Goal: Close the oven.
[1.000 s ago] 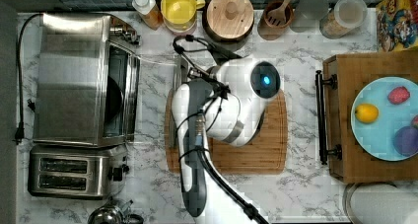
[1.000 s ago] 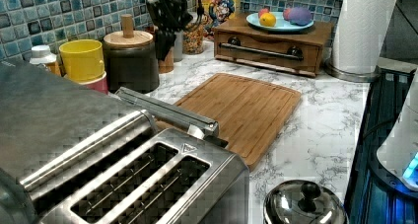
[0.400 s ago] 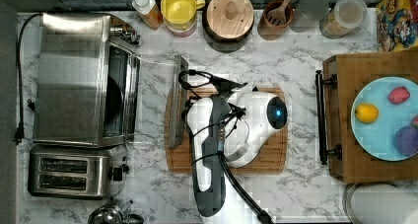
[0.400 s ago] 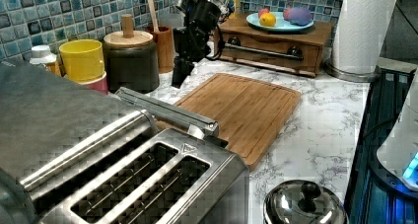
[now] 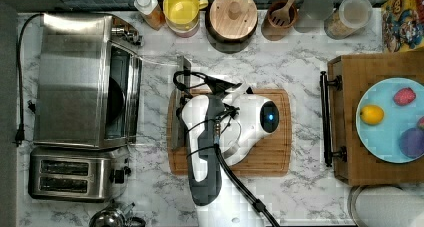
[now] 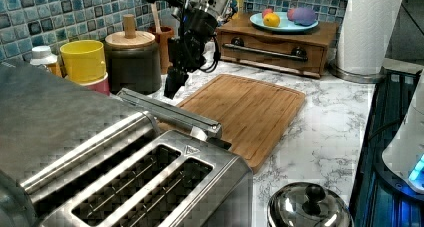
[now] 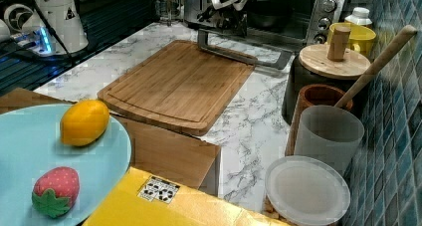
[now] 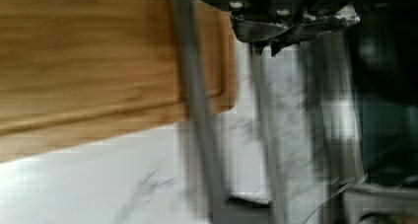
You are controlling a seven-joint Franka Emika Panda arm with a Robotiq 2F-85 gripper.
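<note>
The oven [image 5: 85, 82] door hangs open; the hand [image 6: 175, 82], grip state unclear, could slip off its handle [image 6: 170, 112]

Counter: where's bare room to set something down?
Free: marble between cutting board and drawer box, plus the strip in front of the board. The board's right half is bare too. Crowded: back row of jars; open oven door with gripper above it.
</note>
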